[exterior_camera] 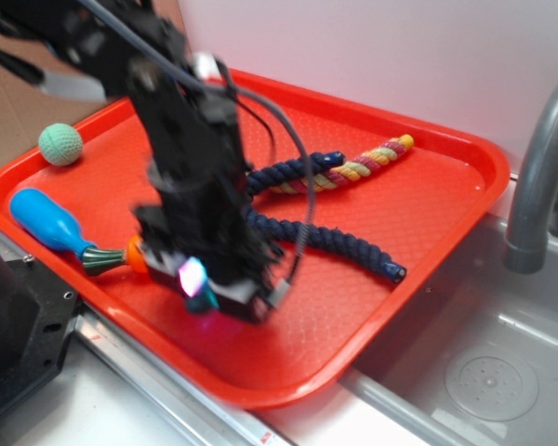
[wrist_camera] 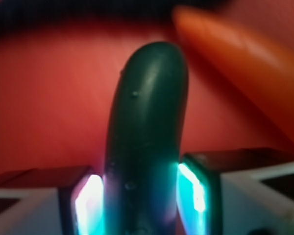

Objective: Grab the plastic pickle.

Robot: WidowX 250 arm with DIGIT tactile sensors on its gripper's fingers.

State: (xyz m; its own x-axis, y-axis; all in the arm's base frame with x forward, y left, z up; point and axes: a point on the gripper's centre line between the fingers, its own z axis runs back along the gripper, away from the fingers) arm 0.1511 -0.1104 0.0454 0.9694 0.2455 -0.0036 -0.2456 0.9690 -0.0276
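Note:
The plastic pickle (wrist_camera: 147, 122), dark green and smooth with a rounded end, stands lengthwise between my gripper's (wrist_camera: 142, 196) two lit pads (wrist_camera: 88, 203) in the wrist view. Both pads press against its sides, so the gripper is shut on it, over the red tray (wrist_camera: 49, 98). In the exterior view the gripper (exterior_camera: 228, 288) is low over the tray's (exterior_camera: 428, 232) front part. The blurred arm and gripper hide most of the pickle there.
An orange toy carrot (wrist_camera: 245, 63) lies just right of the pickle and shows left of the gripper outside (exterior_camera: 135, 253), beside a blue toy (exterior_camera: 51, 223). A navy rope (exterior_camera: 344, 246), a multicoloured rope (exterior_camera: 372, 163) and a green ball (exterior_camera: 60, 144) share the tray. Sink (exterior_camera: 484, 372) and faucet (exterior_camera: 539, 177) stand right.

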